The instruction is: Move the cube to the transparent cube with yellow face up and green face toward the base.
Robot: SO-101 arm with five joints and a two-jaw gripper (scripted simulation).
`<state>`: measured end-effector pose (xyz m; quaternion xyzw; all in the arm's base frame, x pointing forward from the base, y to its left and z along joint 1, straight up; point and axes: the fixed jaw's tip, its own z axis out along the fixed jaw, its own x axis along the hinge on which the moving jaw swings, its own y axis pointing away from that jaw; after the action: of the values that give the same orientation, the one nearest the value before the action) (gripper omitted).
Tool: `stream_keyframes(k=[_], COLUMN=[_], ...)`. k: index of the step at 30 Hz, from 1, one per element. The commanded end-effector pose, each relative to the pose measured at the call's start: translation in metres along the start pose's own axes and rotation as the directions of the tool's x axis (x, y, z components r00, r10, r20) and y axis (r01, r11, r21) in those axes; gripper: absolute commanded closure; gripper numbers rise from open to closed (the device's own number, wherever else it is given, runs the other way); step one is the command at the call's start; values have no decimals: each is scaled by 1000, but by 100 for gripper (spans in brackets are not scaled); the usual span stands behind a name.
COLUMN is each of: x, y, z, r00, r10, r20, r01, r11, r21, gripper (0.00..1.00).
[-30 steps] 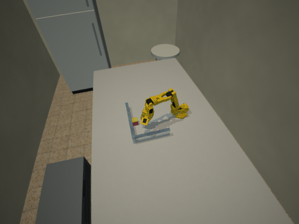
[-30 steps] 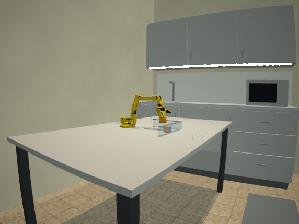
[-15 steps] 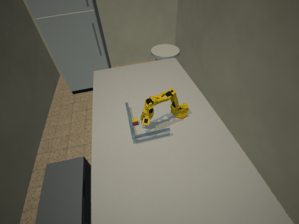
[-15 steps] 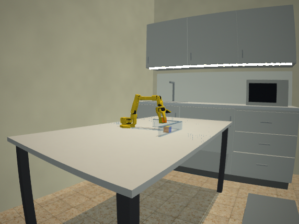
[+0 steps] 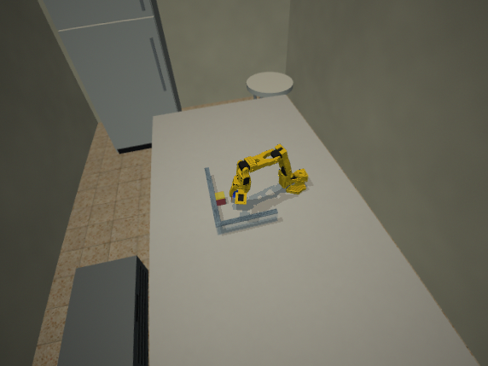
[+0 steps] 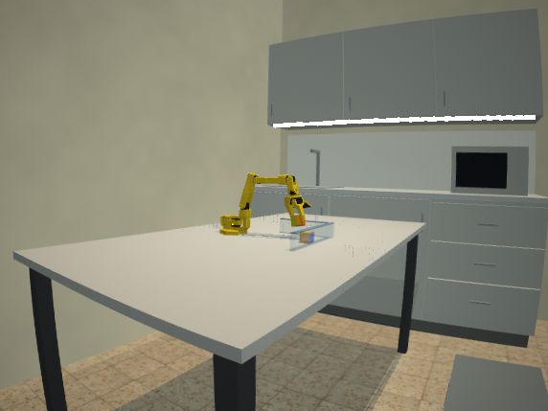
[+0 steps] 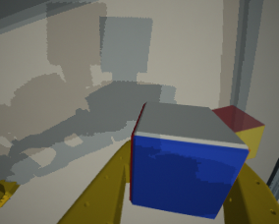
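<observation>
My gripper (image 7: 184, 196) is shut on the cube (image 7: 187, 159) and holds it above the table. In the wrist view the cube shows a blue face toward the camera, a grey face on top and a thin red edge at its left. The transparent cube (image 7: 242, 129) sits on the table just beyond it to the right, showing red and yellow faces. In the top view the transparent cube (image 5: 220, 198) lies against the low wall, with my gripper (image 5: 237, 197) right beside it. In the exterior view the held cube (image 6: 300, 219) shows orange, above the transparent cube (image 6: 307, 237).
A low L-shaped translucent wall (image 5: 222, 220) borders the area on two sides. The arm's base (image 5: 296, 181) stands on the table to the right. A fridge (image 5: 111, 56) and a round stool (image 5: 270, 83) stand beyond the table.
</observation>
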<state>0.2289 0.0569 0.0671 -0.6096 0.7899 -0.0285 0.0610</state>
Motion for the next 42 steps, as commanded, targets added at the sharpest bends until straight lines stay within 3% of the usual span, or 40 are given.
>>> stream_keyframes(k=[1, 30, 42], x=[-2, 5, 8], y=[-6, -5, -5], z=[-11, -11, -11], r00=[999, 929, 853], r10=[-46, -369, -522], r20=[26, 3, -4], r01=[44, 369, 522], r11=[998, 929, 853], r21=[53, 37, 26], gripper=[78, 78, 78])
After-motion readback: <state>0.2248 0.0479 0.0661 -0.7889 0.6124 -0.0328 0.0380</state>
